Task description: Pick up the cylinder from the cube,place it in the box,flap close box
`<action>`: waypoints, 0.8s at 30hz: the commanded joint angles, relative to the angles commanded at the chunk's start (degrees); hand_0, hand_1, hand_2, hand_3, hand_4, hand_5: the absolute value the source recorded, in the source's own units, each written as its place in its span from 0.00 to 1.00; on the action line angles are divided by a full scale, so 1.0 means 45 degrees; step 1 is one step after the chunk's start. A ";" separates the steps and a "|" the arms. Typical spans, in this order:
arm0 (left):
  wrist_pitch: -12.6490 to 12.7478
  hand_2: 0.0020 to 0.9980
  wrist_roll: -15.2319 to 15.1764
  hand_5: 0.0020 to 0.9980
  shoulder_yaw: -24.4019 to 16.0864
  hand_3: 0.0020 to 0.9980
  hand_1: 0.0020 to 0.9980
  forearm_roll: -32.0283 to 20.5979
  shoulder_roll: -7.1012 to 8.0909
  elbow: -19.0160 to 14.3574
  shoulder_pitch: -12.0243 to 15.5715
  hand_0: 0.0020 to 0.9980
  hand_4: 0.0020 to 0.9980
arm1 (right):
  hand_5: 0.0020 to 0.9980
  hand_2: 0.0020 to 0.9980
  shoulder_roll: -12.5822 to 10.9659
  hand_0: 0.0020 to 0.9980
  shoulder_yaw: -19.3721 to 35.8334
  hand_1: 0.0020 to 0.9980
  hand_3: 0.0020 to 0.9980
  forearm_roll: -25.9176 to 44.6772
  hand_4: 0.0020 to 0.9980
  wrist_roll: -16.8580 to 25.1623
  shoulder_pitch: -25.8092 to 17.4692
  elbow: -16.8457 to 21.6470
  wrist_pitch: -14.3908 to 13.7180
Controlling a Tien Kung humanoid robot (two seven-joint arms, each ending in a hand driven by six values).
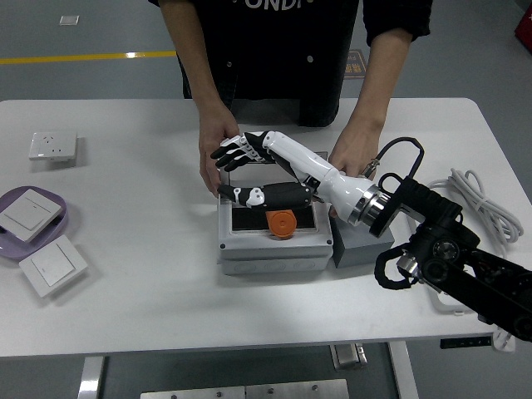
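right hand (pixel 253 170) open (above box (pixel 270 241)), cylinder (pixel 281 224) inside

desk (pixel 150 307): white | on it: grey box (pixel 270 249), cube (pixel 362 248), power strip (pixel 439 223), wall socket (pixel 52 146), purple plate (pixel 66 218), switch (pixel 53 266)

Orange cylinder (pixel 281 223) in a grey box (pixel 270 249); white table (pixel 141 291); lilac plate (pixel 62 218) at its left edge; white-and-black right hand (pixel 262 170).

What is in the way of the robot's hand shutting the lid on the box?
The right hand, open, hovers above the grey box, where the orange cylinder already lies. The person's hand grips the box's far left edge near the lid; the lid itself is partly hidden.
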 joint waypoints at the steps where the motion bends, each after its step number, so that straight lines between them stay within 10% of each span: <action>1: 0.0000 0.62 0.0001 0.16 0.0005 0.64 0.63 -0.0003 0.0007 0.0002 -0.0009 0.62 0.70 | 0.32 0.66 -0.0010 0.71 0.0002 0.64 0.67 0.0248 0.76 -0.0033 0.0168 -0.0109 0.0025; 24: -0.0007 0.62 0.0012 0.16 0.0109 0.64 0.63 -0.0048 0.0122 0.0027 -0.0139 0.62 0.70 | 0.35 0.65 0.0383 0.70 -0.1257 0.63 0.67 0.1449 0.73 0.0036 0.2354 -0.5839 0.0072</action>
